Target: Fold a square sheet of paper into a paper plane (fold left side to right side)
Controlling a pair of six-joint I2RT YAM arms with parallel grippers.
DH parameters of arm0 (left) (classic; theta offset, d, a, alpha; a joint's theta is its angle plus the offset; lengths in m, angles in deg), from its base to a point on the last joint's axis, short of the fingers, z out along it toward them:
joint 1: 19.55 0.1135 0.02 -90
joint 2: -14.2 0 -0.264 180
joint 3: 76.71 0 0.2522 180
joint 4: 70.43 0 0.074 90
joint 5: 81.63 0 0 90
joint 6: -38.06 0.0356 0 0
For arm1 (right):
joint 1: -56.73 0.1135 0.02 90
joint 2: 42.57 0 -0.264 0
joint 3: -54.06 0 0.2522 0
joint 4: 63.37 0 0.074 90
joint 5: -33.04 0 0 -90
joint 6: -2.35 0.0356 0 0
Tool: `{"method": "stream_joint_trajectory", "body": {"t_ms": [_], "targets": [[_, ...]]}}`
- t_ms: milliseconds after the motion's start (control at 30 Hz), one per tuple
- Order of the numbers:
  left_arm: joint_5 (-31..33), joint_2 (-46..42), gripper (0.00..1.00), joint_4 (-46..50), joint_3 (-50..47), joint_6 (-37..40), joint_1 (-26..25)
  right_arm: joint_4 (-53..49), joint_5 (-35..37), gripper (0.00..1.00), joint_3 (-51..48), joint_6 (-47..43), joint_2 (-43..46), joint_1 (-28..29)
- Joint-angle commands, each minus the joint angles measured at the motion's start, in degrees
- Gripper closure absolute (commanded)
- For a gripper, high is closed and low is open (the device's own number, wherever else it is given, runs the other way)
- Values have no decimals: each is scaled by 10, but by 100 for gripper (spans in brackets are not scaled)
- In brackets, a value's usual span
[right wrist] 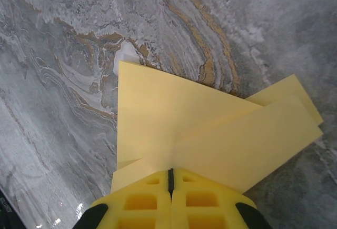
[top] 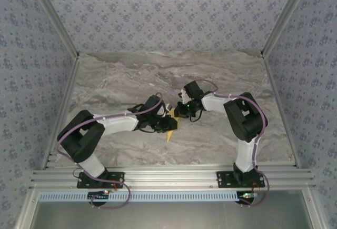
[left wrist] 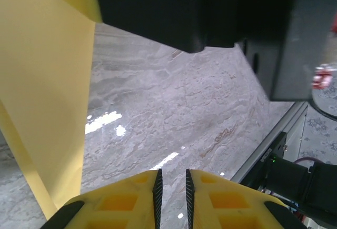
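Yellow paper [right wrist: 200, 129]: already folded into several layers, with a sharp tip that points toward the arm bases in the top view; it is near the middle of the worktop [top: 221, 76], between the two pairs of jaws
Position of the paper: in the left wrist view one large flap stands up at the left side of that view, so I judge it is partly lifted from the marble and not lying flat
Right jaws: closed completely, the pads meet in one thin dark line, and the paper edge runs into this line, so they seem to pinch the paper
Left jaws: open only a little, with a narrow gap through which the grey worktop shows; nothing is between them, and the paper is just beside them
Done: the corner folds that make the point, as far as the layers show
Not clear: whether the left side is folded fully onto the right side; the flaps overlap at an angle and their edges do not match
Left to do: I judge that the flaps must be laid edge on edge, the centre crease pressed, and the plane put down flat
Progress: more than half, by my estimate
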Motion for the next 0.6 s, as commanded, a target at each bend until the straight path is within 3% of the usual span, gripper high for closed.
{"method": "stream_joint_trajectory", "body": {"t_ms": [0, 567], "targets": [[14, 8, 79, 11, -11, 0, -3, -40, 32, 97, 4, -14, -18, 2], [17, 37, 80, 20, -46, 10, -4, -54, 41, 97, 11, -21, -19, 1]]}}
